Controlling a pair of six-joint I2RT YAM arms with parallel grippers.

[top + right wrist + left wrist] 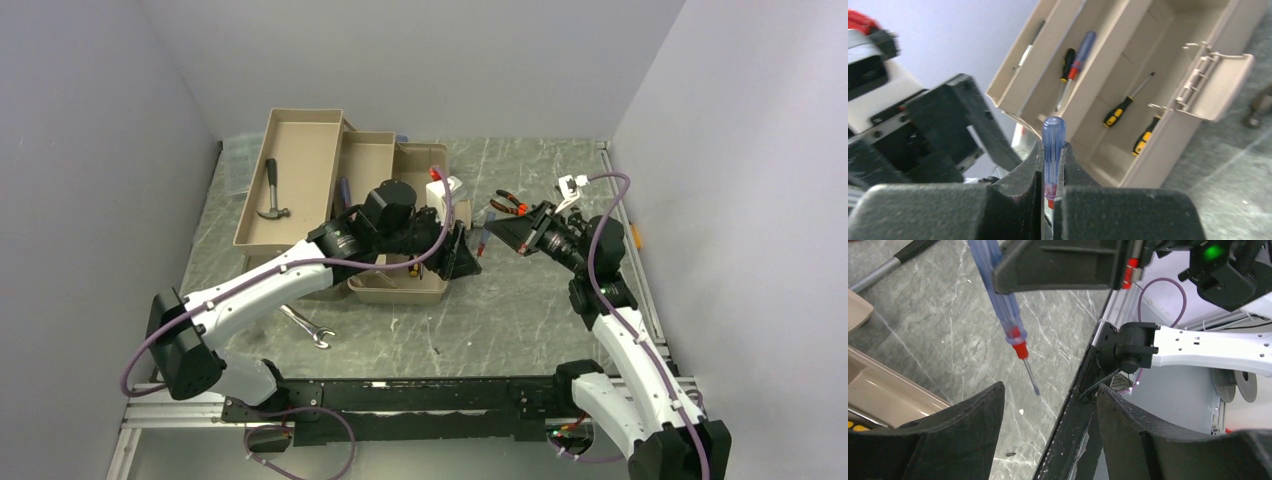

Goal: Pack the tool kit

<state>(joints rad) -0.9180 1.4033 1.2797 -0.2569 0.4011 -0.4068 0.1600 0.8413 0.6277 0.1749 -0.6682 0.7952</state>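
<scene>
Top external: marbled grey table [500,330] bearing the toolbox [365,165] — pale walls [420,60].

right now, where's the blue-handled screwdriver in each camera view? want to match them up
Top external: blue screwdriver at centre, at the tip of the right gripper, just right of the toolbox.
Left wrist: upper left of centre, tip toward lower right.
Right wrist: bottom centre, clamped in the right gripper.
Shared landmark: the tan toolbox, lower left in left wrist, upper right in right wrist.
</scene>
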